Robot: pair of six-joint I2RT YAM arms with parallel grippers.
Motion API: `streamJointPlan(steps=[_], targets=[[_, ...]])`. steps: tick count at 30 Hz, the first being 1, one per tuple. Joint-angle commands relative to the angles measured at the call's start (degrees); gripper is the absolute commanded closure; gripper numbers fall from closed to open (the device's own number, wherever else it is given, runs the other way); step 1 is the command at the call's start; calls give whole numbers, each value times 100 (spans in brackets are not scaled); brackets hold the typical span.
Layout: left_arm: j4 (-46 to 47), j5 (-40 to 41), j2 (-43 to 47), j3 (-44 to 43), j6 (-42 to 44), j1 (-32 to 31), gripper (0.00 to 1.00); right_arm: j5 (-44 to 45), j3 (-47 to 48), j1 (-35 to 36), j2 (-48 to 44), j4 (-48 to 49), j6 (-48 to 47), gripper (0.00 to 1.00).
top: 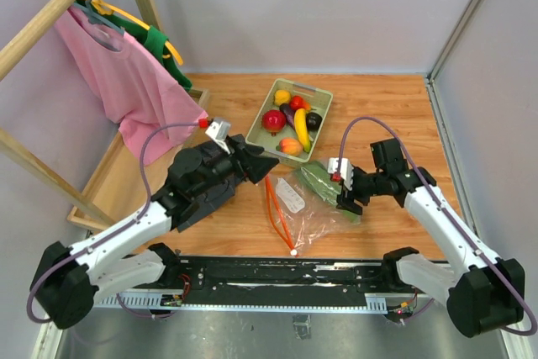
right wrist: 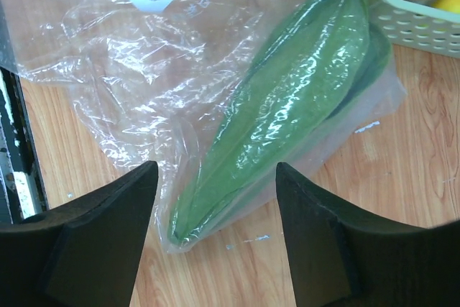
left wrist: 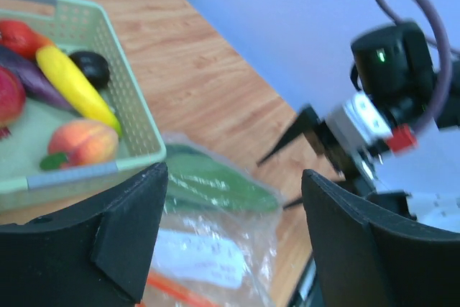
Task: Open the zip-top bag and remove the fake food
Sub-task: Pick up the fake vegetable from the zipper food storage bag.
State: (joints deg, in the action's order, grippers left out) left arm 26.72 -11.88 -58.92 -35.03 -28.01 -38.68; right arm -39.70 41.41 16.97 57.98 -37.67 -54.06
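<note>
The zip-top bag [top: 307, 201] lies crinkled on the wooden table, its orange-red zip strip [top: 273, 208] toward the left and a white label [top: 290, 193] facing up. A long green leafy piece [right wrist: 295, 98] is still inside it, by the bag's sealed corner. Other fake food sits in the pale green tray [top: 323, 98]: a red round one [top: 273, 120], a banana [top: 300, 126], a peach [left wrist: 83, 141]. My left gripper [top: 267, 167] hovers open above the bag's left side, holding nothing. My right gripper [right wrist: 215, 170] is open just over the bag's corner, its jaws apart and empty.
A wooden clothes rack with a pink shirt [top: 126, 81] stands at the back left. A black rail [top: 277, 275] runs along the near edge. Grey walls close in the table on the right and at the back.
</note>
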Motion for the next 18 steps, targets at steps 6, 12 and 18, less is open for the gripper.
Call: streamJointPlan(steps=[6,12,18], targets=[[-363,-528,1806,1616,-1354,44,50,-143,989,-201,734,-727,893,33],[-550,-765,2325,2359,-1910,21,65,131,921,-196,1150,-578,1305,34],[-48,-522,2029,2910,-2203,-523,65,563,859,-190,1400,-537,1318,35]])
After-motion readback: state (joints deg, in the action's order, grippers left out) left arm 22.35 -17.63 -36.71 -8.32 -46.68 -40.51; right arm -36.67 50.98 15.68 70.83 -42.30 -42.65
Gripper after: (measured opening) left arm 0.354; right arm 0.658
